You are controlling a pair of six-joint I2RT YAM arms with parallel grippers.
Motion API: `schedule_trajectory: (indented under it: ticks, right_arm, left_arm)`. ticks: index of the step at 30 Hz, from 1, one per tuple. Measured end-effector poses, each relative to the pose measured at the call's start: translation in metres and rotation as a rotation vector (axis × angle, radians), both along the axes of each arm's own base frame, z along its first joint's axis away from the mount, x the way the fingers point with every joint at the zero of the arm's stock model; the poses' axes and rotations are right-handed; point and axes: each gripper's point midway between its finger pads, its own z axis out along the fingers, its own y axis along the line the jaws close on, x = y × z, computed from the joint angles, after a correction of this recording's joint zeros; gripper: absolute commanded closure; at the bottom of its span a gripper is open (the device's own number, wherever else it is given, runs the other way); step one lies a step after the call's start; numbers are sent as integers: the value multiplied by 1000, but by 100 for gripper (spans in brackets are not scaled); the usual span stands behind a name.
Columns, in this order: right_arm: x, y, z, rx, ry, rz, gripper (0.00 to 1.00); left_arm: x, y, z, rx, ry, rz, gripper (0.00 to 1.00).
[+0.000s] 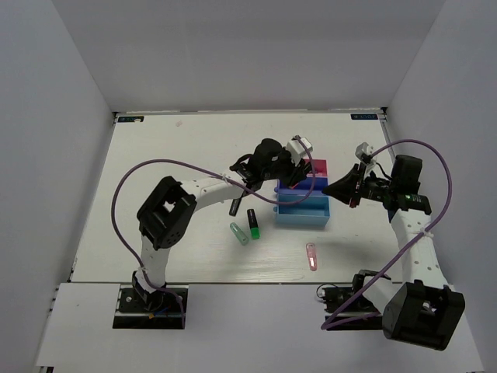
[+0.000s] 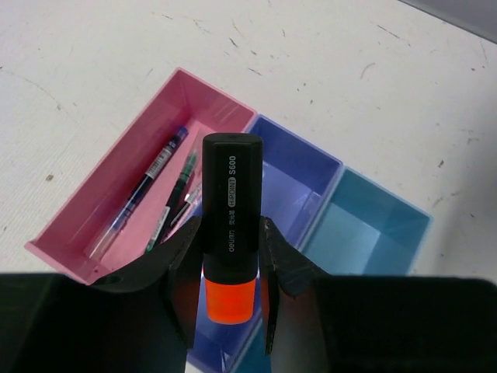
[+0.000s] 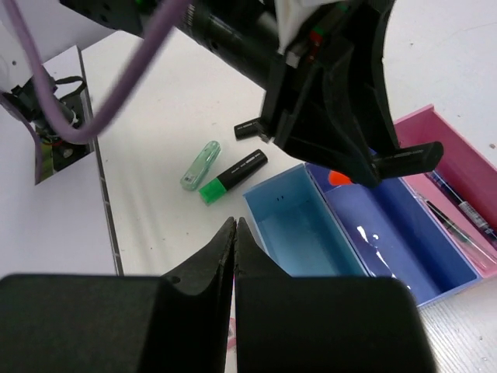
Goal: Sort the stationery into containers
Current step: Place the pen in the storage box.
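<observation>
Hovering over the dark blue tray (image 2: pixel 301 172), left gripper (image 2: pixel 228 252) clamps an orange-tipped highlighter (image 2: pixel 231 194), likely to drop it there; right gripper (image 3: pixel 234 237) sits pinched closed, empty, aside

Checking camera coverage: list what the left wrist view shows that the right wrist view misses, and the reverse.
Left wrist only: the S600 print on the orange-ended highlighter clamped in the left jaws. Right wrist only: the green-ended highlighter and pale green stick lying on the table, and the shut right jaws. Both: the pink tray holding pens, the dark blue tray, the light blue tray, and that highlighter's orange end.
</observation>
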Motion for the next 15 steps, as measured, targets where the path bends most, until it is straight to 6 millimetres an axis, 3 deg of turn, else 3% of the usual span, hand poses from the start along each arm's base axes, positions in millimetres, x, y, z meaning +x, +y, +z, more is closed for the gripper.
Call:
schedule_trajectory:
  ticks: [3, 4, 5, 6, 8, 9, 13, 15]
  right_arm:
    - [1, -4, 3, 13, -7, -8, 100]
    - [2, -6, 4, 16, -11, -10, 100]
    - [3, -7, 5, 19, -15, -14, 97]
    - [3, -8, 5, 23, -16, -16, 85]
    - [4, -11, 7, 29, -16, -23, 75]
    - [4, -12, 7, 32, -19, -25, 72]
    - [4, -14, 9, 42, -20, -26, 68]
    - [4, -15, 9, 45, -20, -28, 68]
  left_arm:
    - [11, -6, -7, -11, 6, 11, 92]
    - [14, -8, -8, -16, 6, 15, 71]
    - [17, -10, -8, -24, 9, 20, 66]
    - [19, -11, -9, -31, 14, 25, 63]
    - [21, -10, -10, -39, 24, 34, 43]
    - [22, -10, -10, -42, 31, 38, 40]
    - [23, -11, -7, -55, 43, 47, 37]
    - [22, -11, -7, -58, 49, 49, 46]
